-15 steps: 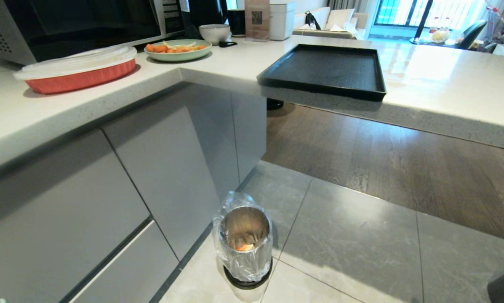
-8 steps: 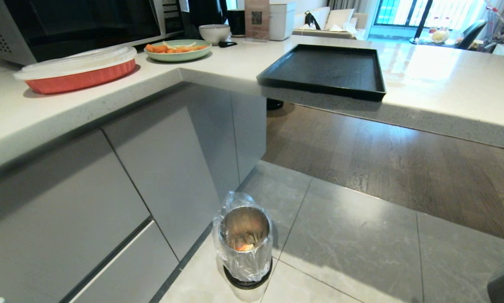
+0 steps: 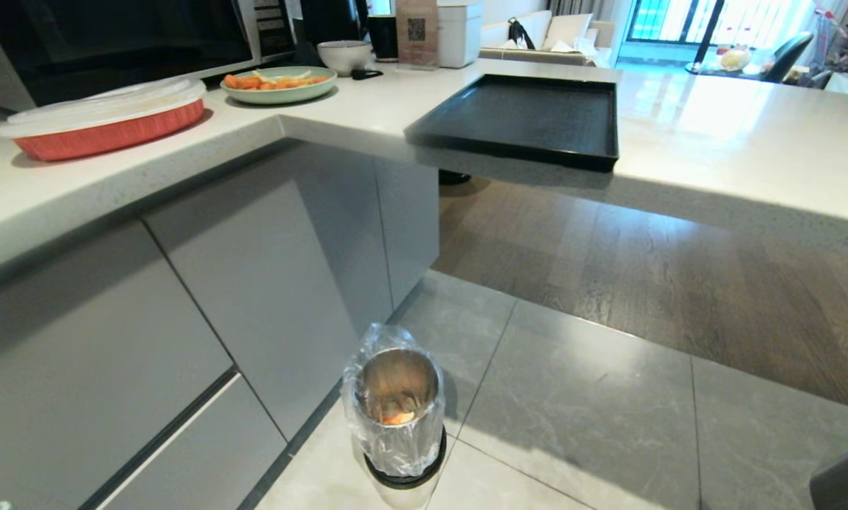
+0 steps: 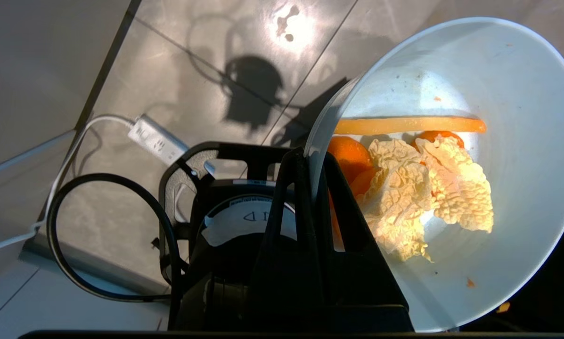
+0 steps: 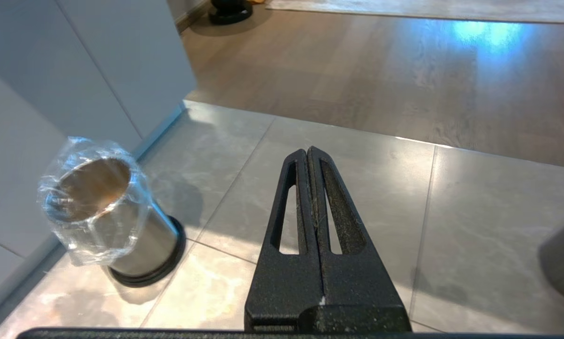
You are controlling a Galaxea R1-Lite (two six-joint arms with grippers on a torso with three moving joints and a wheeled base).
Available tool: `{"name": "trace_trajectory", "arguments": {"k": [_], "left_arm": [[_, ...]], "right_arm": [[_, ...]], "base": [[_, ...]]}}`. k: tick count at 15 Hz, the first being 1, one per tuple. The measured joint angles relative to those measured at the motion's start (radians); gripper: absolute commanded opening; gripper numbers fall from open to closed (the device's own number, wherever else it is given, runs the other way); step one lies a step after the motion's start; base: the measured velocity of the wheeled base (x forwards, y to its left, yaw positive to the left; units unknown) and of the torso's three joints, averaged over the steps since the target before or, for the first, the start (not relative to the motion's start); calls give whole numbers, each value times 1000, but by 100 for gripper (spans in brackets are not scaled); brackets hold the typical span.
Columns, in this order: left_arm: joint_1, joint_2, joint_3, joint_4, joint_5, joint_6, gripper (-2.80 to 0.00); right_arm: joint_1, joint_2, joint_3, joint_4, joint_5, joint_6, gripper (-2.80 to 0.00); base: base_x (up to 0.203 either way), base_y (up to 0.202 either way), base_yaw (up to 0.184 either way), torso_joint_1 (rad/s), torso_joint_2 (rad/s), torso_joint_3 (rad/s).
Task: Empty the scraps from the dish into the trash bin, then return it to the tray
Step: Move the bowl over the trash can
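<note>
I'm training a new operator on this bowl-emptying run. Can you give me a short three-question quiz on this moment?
1. True or false: the dish is already empty.
2. What lies on the tray? A) the dish B) a green plate C) nothing
3. Which claw grips the dish's rim?

Key:
1. False: the scraps are still inside.
2. C
3. The left claw; the right claw is shut on nothing, above the floor near the trash bin.

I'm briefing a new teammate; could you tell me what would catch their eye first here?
The dish, clamped at its rim by the left gripper, holds orange and pale yellow scraps. The bag-lined trash bin stands on the floor beside the cabinets. The black tray lies bare on the counter.
</note>
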Motion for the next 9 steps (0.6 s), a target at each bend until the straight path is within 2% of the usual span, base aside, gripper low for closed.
{"name": "trace_trajectory", "arguments": {"k": [5,9], "left_arm": [[0,-7,5,-1,2,-1,-280],[0,-8,9,0,2,-2,-280]], "right_arm": [[0,0,0,1,0,0,-280],[-1,0,0,2,0,0,-280]], "base": [[0,-174,0,2,3,3],[0,-14,-1,0,0,1]]}}
